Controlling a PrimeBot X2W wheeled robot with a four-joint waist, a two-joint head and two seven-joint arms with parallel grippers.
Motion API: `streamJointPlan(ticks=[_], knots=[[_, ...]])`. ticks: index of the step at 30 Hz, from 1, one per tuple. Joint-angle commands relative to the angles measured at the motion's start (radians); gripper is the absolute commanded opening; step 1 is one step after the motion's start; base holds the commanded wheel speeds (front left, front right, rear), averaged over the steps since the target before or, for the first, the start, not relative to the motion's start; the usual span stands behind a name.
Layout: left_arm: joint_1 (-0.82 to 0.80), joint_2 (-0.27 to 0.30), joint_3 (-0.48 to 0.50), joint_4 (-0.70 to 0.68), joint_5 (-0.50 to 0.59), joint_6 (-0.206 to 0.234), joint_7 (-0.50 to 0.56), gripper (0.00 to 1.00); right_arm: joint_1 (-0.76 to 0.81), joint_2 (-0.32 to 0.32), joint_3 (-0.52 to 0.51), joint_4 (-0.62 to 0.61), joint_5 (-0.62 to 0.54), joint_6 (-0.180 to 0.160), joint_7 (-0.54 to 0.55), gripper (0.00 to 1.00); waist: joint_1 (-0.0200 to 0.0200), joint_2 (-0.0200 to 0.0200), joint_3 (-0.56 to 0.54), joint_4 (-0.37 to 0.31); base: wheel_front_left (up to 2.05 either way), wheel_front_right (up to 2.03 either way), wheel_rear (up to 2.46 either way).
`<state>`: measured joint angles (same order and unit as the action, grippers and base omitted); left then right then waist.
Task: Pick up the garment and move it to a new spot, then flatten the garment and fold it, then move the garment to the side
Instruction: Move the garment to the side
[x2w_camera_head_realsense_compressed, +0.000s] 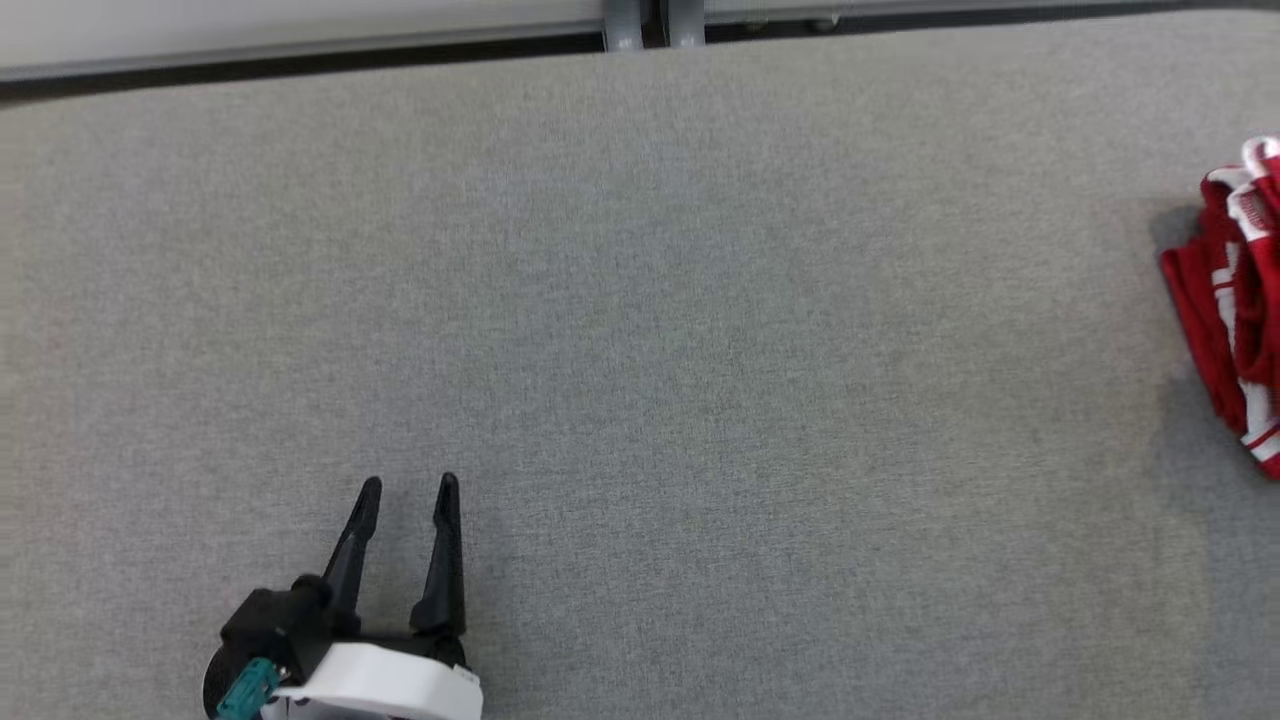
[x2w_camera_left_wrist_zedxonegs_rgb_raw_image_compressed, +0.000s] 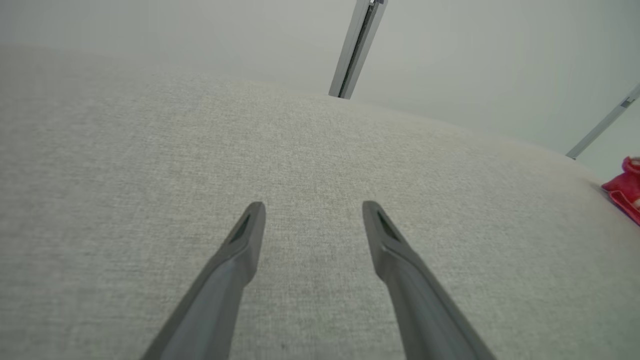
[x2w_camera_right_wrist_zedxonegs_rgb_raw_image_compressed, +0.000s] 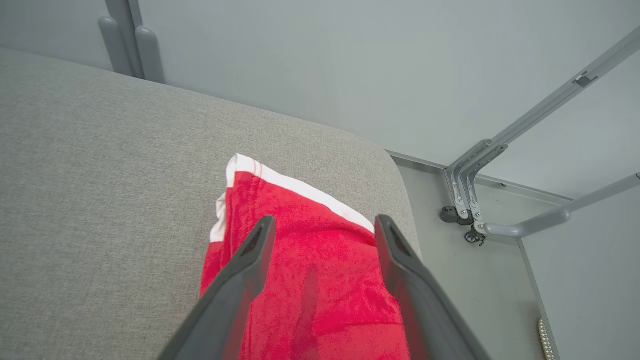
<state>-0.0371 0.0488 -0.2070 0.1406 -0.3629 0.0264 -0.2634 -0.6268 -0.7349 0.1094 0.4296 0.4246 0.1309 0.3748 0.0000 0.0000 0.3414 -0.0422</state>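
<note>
Left hand (x2w_camera_head_realsense_compressed: 408, 483) sits low over the grey surface (x2w_camera_head_realsense_compressed: 640, 300), fingers spread wide, holding nothing; right hand (x2w_camera_right_wrist_zedxonegs_rgb_raw_image_compressed: 325, 220) hangs over the red, white-trimmed garment (x2w_camera_right_wrist_zedxonegs_rgb_raw_image_compressed: 310, 290), fingers apart, gripping nothing; garment lies at the surface's right corner.

A: How does the left gripper (x2w_camera_head_realsense_compressed: 408, 487) stand, the one with two long dark tapered fingers?

B: Low at the left of the head view, fingers pointing up and spread well apart. Behind them sit a black knuckle, a white rounded wrist band (x2w_camera_head_realsense_compressed: 395, 682) and a small teal plug (x2w_camera_head_realsense_compressed: 246, 690).

A: And the right gripper (x2w_camera_right_wrist_zedxonegs_rgb_raw_image_compressed: 325, 221), dark grey, same long fingers?

B: In its own wrist view, jaws wide apart too, slanting downward.
</note>
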Motion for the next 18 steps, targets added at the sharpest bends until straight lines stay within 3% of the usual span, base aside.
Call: streamJointPlan(ticks=[1,9,13,18], knots=[[0.028,0.003,0.017,0.014,-0.011,-0.006,-0.001,1.00,0.068,0.011,0.001,-0.054,-0.006,0.000,-0.043,1.00,0.0000,0.0000,-0.106,0.000,0.00,0.00,0.00],[0.157,0.004,0.110,0.023,-0.006,-0.003,-0.001,1.00,0.384,0.217,-0.057,-0.301,-0.094,0.000,-0.254,1.00,0.0000,0.0000,-0.305,0.012,0.00,0.00,0.00],[0.187,0.003,0.148,0.029,0.034,-0.008,-0.001,1.00,0.523,0.324,-0.065,-0.328,-0.184,0.000,-0.424,1.00,0.0000,0.0000,-0.346,0.035,0.00,0.00,0.00],[0.210,0.010,0.162,0.043,0.114,-0.056,-0.001,1.00,0.682,0.474,-0.106,-0.300,-0.284,0.000,-0.617,1.00,0.0000,0.0000,-0.375,0.064,0.00,0.00,0.00]])
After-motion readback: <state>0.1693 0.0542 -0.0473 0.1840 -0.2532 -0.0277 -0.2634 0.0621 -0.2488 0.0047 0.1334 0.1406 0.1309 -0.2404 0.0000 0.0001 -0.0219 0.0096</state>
